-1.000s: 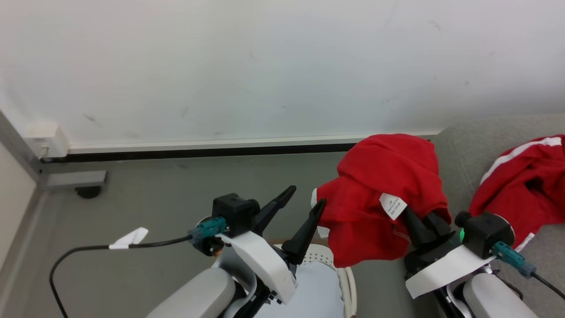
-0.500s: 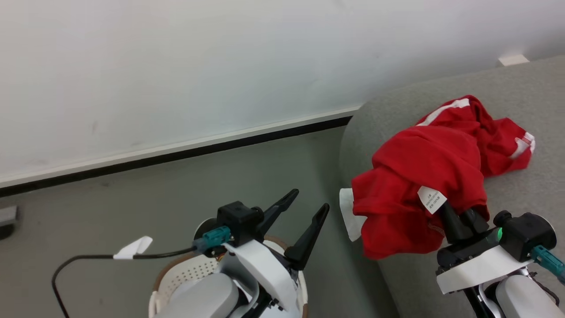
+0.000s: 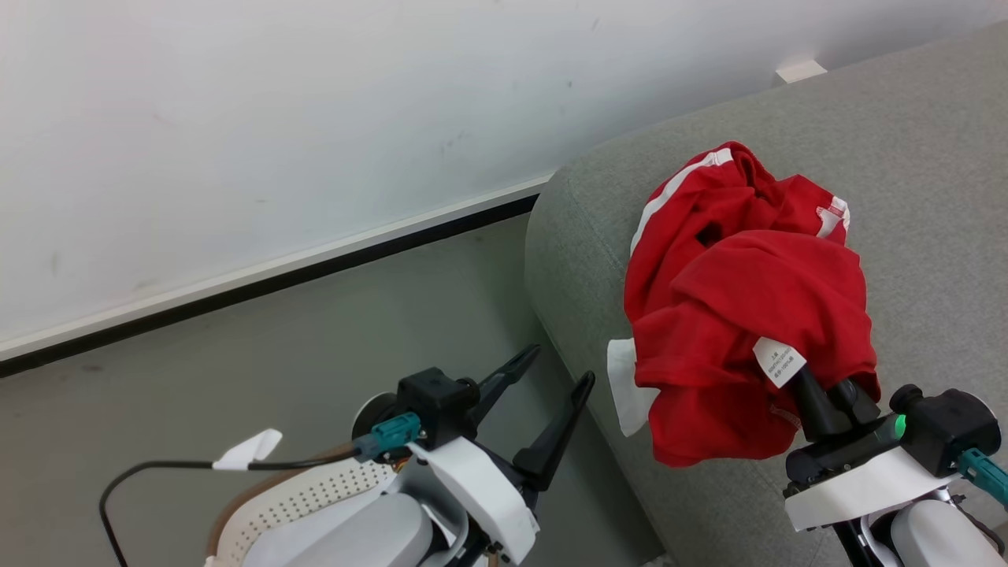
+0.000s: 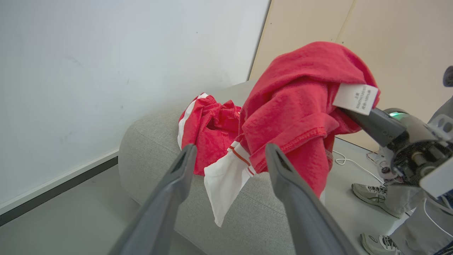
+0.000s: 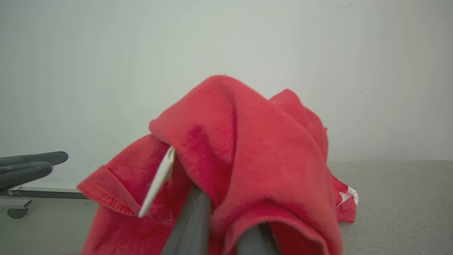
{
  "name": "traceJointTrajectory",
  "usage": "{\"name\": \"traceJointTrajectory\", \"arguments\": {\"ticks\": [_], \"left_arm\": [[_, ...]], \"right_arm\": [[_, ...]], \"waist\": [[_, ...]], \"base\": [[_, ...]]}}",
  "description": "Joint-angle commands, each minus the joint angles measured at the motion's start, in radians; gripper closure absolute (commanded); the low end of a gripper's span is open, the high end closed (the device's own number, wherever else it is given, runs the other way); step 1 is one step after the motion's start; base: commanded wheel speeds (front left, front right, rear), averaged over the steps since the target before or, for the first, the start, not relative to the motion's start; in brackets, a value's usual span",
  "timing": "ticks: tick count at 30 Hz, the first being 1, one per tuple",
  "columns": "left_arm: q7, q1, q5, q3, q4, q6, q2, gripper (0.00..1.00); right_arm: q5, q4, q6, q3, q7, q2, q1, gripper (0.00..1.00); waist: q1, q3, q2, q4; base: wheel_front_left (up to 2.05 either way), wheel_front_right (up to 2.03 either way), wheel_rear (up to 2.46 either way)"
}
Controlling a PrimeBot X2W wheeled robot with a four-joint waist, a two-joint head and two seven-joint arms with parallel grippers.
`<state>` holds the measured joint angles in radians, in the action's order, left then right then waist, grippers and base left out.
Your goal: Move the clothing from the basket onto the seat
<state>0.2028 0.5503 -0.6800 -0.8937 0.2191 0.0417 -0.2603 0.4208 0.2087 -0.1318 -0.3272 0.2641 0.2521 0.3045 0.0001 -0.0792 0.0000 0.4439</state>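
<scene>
1. Above the seat (image 3: pixel 929 173), near its front corner, the right gripper (image 3: pixel 828 398) is closed on a red garment (image 3: pixel 748 315) that hangs over its fingers.
2. The seat is right under that garment, so the next move is likely down, then let go.
3. Another red garment (image 3: pixel 709 197) lies on the seat just behind it.
4. The left gripper (image 3: pixel 561 364) is wide open and empty, off the seat's end, near the basket (image 3: pixel 315 492).

Your left gripper (image 3: pixel 561 364) points forward, fingers spread wide, empty. Your right gripper (image 3: pixel 828 396) also points forward, fingers pinched into the clothing (image 3: pixel 748 307).
</scene>
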Motion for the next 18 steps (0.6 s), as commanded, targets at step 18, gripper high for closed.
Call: {"name": "traceJointTrajectory", "arguments": {"ticks": [18], "left_arm": [[-0.006, 0.027, 0.004, 0.008, -0.012, 0.008, -0.017, 0.00]], "right_arm": [[-0.002, -0.017, 0.002, 0.104, 0.000, 0.133, 0.106, 1.00]], "waist": [[-0.0001, -0.080, 0.0000, -0.054]], "base": [[0.00, 0.00, 0.00]]}}
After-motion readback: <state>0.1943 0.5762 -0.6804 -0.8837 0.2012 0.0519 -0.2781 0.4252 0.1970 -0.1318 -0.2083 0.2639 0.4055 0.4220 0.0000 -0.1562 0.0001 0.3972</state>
